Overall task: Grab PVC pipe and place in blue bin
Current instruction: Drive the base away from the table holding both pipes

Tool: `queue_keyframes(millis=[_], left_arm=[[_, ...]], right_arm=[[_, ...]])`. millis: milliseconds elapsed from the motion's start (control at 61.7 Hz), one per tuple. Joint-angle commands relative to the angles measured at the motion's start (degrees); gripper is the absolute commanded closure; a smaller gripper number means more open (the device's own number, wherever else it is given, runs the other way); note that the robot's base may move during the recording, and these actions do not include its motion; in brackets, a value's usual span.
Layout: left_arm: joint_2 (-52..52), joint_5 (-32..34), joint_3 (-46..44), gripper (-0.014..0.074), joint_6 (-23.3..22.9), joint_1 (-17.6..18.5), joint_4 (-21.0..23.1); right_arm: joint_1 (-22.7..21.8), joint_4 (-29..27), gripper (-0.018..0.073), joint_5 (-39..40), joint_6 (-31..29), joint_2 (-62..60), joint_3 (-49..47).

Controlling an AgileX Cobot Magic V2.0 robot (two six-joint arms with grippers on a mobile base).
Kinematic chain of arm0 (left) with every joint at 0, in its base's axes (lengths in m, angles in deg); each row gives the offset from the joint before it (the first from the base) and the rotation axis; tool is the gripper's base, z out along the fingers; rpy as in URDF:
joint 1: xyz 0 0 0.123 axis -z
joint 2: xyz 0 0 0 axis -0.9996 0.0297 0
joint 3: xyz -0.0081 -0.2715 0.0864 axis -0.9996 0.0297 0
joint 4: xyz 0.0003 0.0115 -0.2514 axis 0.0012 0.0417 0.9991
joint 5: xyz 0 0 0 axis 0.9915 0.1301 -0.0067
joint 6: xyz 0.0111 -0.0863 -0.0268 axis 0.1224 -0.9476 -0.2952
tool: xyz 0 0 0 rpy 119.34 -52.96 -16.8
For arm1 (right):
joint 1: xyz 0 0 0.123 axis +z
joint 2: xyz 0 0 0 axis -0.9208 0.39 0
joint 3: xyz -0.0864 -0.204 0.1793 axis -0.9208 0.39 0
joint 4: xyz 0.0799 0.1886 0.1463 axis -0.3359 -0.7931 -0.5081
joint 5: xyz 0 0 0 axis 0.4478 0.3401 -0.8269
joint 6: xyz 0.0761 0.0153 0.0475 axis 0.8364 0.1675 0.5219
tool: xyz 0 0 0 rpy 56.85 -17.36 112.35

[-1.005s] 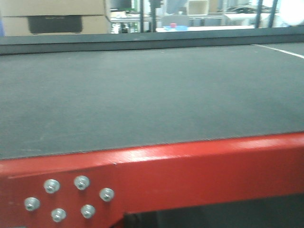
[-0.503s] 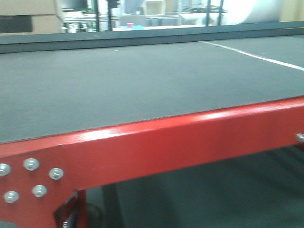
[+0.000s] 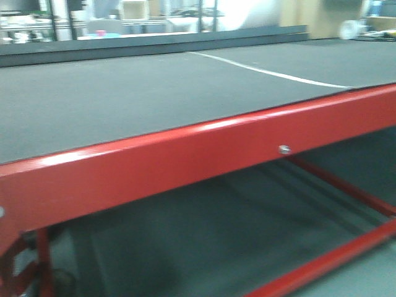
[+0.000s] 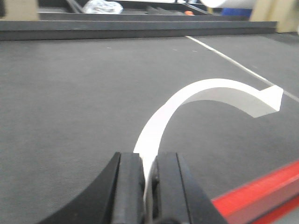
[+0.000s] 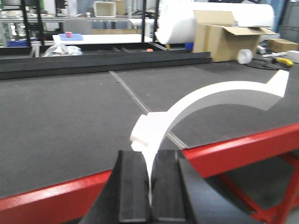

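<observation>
No PVC pipe and no blue bin shows in any view. My left gripper [image 4: 148, 161] is shut on the foot of a white curved hook-shaped strip [image 4: 205, 91] that arches up and to the right over the dark table mat [image 4: 70, 102]. My right gripper [image 5: 150, 156] is shut the same way on a second white curved strip [image 5: 219, 93], and it hangs over the table's red front rail [image 5: 224, 149]. Neither gripper appears in the front view.
The table [image 3: 124, 99] has a dark mat with a white line [image 3: 266, 73] across it, a red front rail [image 3: 185, 161] and red lower braces [image 3: 346, 192]. A raised dark ledge [image 4: 140, 30] runs along its far edge. Behind stand a cardboard box [image 5: 224, 39] and a big white roll [image 5: 187, 21].
The front view has swung to the right. The bolted corner plate slid off the left edge, and the red lower braces came into sight.
</observation>
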Motion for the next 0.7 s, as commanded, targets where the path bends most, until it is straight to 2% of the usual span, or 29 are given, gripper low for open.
queue_keyframes(millis=[0,681], left_arm=[[-0.3,1.8,-0.1,0.0707,-0.1,-0.2,0.3],[-0.3,1.8,-0.1,0.0707,-0.1,-0.2,0.3]], right_arm=[[0.0,0.0,0.0728,1.5,-0.1,-0.1,0.1],[0.0,0.0,0.0728,1.5,-0.1,-0.1,0.1]])
